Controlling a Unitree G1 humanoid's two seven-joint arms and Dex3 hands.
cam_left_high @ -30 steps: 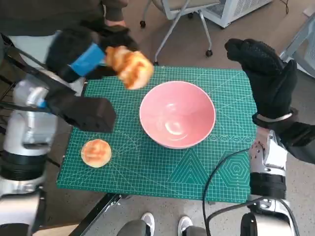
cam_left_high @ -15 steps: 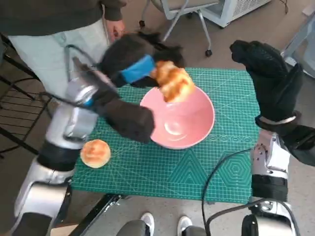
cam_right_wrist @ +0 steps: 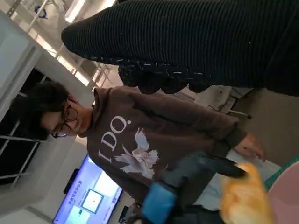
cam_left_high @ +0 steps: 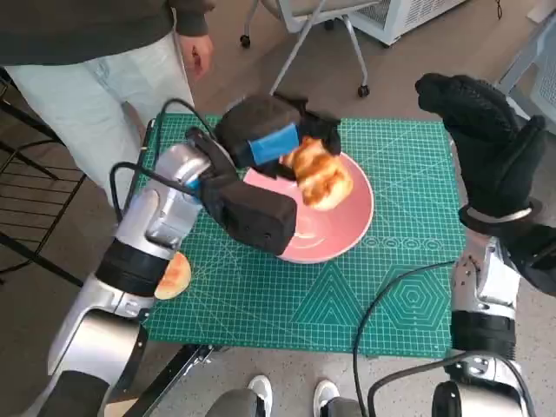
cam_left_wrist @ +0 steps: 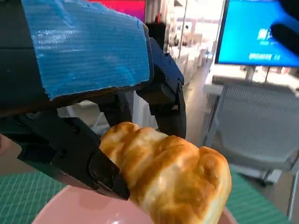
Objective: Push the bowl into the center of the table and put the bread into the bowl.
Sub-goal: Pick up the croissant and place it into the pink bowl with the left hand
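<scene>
We are on the second step: our left hand [cam_left_high: 269,135] grips one piece of bread [cam_left_high: 319,174] above the single pink bowl [cam_left_high: 347,228], mid-table. Next it should lower and release. Our right hand [cam_left_high: 486,148] hangs spread at three o'clock, holding nothing. A second bun [cam_left_high: 174,276] lies at eight o'clock.

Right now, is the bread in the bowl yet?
Not yet. The left hand holds the bread above the bowl; a second piece lies on the mat.
</scene>
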